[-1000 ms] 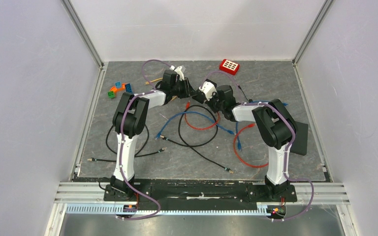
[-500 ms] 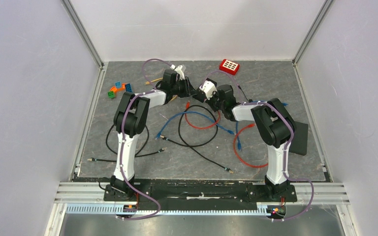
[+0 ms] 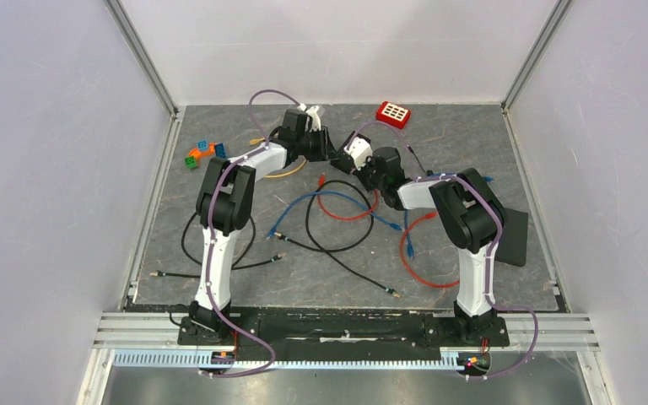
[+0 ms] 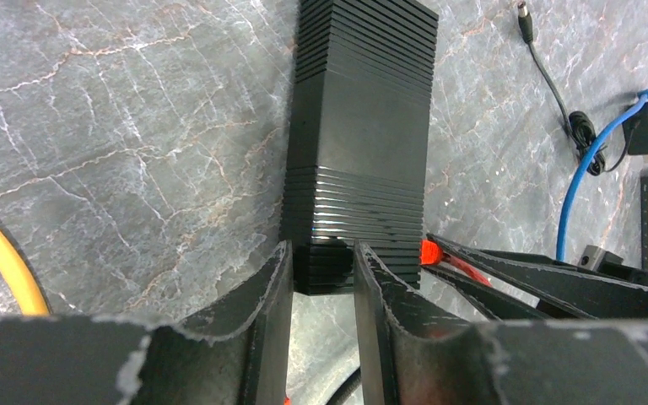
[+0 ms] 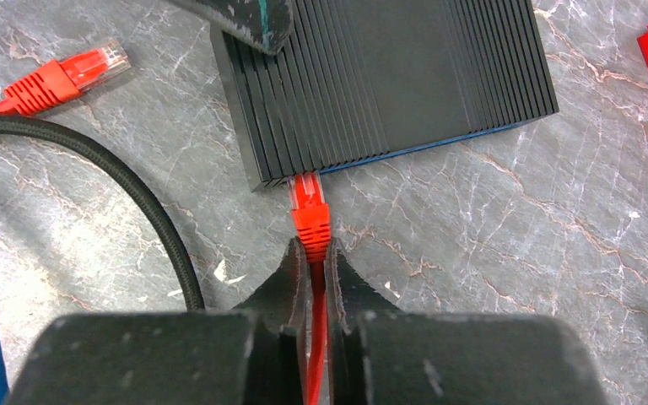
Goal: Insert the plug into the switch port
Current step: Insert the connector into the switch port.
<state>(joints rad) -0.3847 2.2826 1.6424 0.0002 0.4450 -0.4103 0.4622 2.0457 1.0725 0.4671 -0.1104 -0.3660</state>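
Since a second ago the left wrist has swung farther from the bases and toward the right arm, baring a loop of yellow cable [image 3: 291, 171]; the right arm has barely shifted. From above, the two wrists crowd together and hide the meeting of plug and switch. The black switch [image 4: 359, 126] lies flat on the grey mat [image 3: 472, 152], its port face turned away from the left wrist camera. The left gripper [image 4: 322, 253] has its fingers parted, tips over the switch's near end with nothing clamped between them; whether they touch it cannot be told. The right gripper [image 5: 314, 245] is pinched tight on the red plug [image 5: 308, 207] just behind its boot. The plug's clear tip meets the switch's side face under the top edge; how deep it sits is hidden. A spare red plug [image 5: 76, 72] lies near, beside a black braided cable [image 5: 135, 202].
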